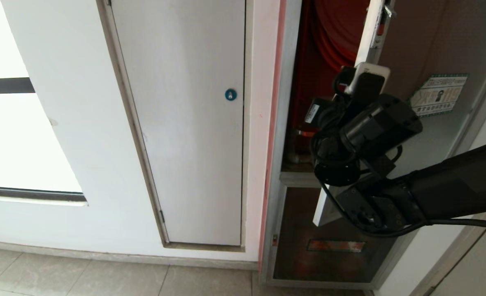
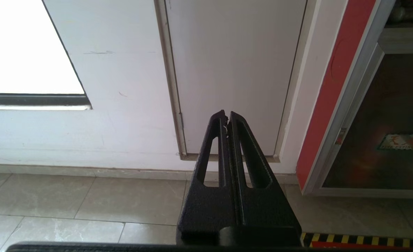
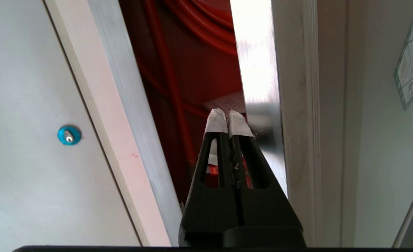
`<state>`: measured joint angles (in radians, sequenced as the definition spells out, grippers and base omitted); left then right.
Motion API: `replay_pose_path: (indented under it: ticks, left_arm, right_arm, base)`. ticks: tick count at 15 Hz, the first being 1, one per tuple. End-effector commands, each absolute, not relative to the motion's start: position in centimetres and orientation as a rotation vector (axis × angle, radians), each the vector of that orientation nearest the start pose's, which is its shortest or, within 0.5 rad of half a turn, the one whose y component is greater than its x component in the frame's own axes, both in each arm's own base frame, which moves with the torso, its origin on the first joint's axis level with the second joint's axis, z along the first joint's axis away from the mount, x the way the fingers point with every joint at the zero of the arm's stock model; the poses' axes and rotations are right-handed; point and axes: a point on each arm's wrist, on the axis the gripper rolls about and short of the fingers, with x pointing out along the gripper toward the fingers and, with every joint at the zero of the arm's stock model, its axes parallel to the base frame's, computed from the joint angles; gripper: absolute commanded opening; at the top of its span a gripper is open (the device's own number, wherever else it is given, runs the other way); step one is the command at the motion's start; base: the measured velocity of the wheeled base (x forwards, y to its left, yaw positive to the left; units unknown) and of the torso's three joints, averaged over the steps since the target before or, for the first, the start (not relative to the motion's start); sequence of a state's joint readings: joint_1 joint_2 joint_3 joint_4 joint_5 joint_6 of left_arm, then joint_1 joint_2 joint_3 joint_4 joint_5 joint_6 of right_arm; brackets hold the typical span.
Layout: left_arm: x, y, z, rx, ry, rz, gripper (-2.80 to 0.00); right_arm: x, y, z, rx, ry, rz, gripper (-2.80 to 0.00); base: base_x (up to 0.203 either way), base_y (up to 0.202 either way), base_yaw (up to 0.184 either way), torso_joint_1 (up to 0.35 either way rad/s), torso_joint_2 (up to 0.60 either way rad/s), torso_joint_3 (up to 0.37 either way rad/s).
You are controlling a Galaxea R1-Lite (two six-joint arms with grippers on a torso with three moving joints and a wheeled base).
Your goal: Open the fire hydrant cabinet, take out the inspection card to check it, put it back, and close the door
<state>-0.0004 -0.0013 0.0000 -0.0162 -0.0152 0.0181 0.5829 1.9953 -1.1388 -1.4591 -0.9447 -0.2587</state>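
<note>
A tall silver metal-framed fire hydrant cabinet (image 1: 286, 123) with a red interior stands partly open in a white wall. Its door (image 1: 432, 53), a dark tinted glass panel in a silver frame, is swung out from the cabinet, with a green-and-white hexagonal sticker (image 1: 439, 94) on the glass. Coils of red hose reel (image 3: 206, 21) show in the gap between cabinet frame and door edge. The black right gripper (image 3: 229, 120), its white-taped fingertips pressed together and holding nothing, sits in that gap, just beside the door's silver edge. A whitish sheet with fine print, possibly the inspection card (image 3: 229, 103), lies inside the cabinet just past the fingertips. On the other side of the cabinet from the door is a plain white panel (image 1: 185, 123) with a blue round lock (image 1: 230, 94). The left gripper (image 2: 227, 117), fingers together and empty, hangs low before that panel above the tiled floor (image 2: 87, 203).
</note>
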Motion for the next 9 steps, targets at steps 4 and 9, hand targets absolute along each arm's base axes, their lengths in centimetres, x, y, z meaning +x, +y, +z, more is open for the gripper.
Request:
replay_pose_path:
  ticks: [4,9]
  left_arm:
    - [-2.2,0.0,7.5,0.018,-0.012,-0.014,-2.80]
    - [-2.2,0.0,7.5,0.019,-0.012,-0.015,-2.80]
  right_arm:
    - [30.2,18.0,25.1,0.170,-0.389,-0.397,-2.80]
    - [28.0,16.7,26.4,0.184,-0.401,-0.395,-2.80]
  base:
    - [0.000,0.000,0.000,0.000,0.00,0.000]
    - [0.000,0.000,0.000,0.000,0.00,0.000]
